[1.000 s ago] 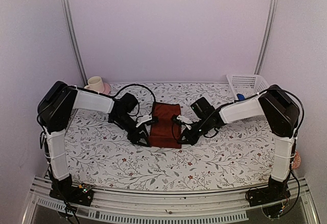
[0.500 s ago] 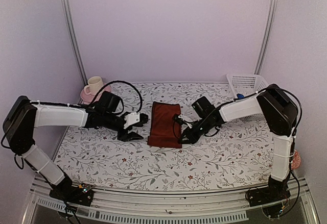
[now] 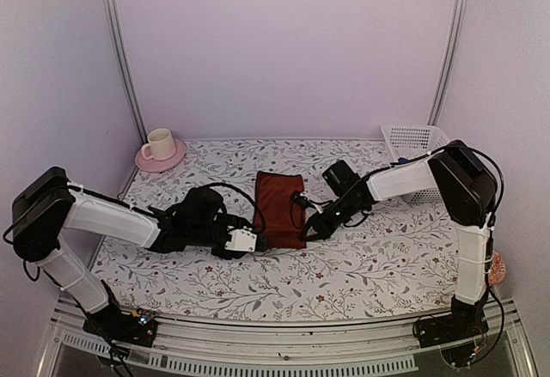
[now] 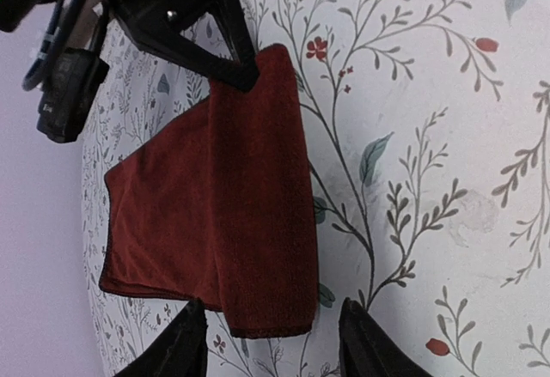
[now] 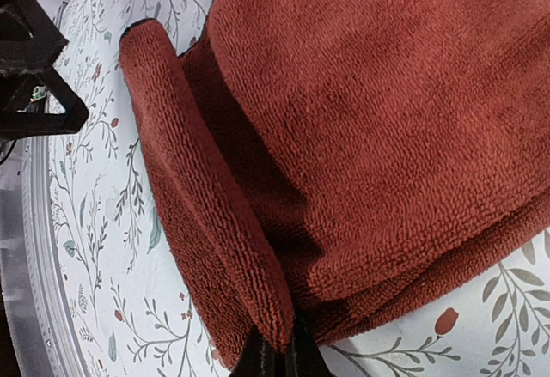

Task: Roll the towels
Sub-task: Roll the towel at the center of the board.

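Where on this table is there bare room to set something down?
Free: the far strip behind the maroon towel, between the cup and the basket; also the near-right cover, between the right arm and the table edge. Crowded: the middle, where the left end effector and right end effector meet at the towel.

Your towel reads deep maroon, plain all over, with a darker stitched edge. Under it, the table covering is white with grey-green twigs and leaves and tiny red blossoms. Far left you have a cream cup on a pink saucer. Far right, a white lattice basket. The left arm and right arm show white shells and black joints.
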You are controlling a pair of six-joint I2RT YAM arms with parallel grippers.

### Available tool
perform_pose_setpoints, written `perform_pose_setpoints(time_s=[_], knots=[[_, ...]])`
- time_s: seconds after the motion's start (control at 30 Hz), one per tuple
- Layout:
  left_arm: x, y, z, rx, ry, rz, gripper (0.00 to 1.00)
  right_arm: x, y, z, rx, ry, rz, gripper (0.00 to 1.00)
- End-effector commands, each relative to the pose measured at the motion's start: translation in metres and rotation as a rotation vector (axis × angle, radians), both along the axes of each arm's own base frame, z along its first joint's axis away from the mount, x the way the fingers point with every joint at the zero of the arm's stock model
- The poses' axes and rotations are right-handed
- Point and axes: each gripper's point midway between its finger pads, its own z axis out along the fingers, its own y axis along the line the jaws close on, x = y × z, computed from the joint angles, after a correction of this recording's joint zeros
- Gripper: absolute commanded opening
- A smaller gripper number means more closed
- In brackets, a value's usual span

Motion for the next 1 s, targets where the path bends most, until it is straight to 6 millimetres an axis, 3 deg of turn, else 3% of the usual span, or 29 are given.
perform_pose_setpoints(time_s=[0.0,0.53,0.97], knots=[[0.001,0.001,-0.015,0.072,-0.119,-0.010,0.53,0.004,-0.013,-0.018,-0.057,0.034,-0.034,0.05],[0.010,0.003,-0.057,0.192,-0.149,0.033,0.53,0.003,-0.014,-0.020,-0.052,0.043,-0.028,0.04],[0.012,0.014,-0.084,0.291,-0.136,0.055,0.28,0.003,-0.012,-0.020,-0.049,0.048,-0.018,0.07]])
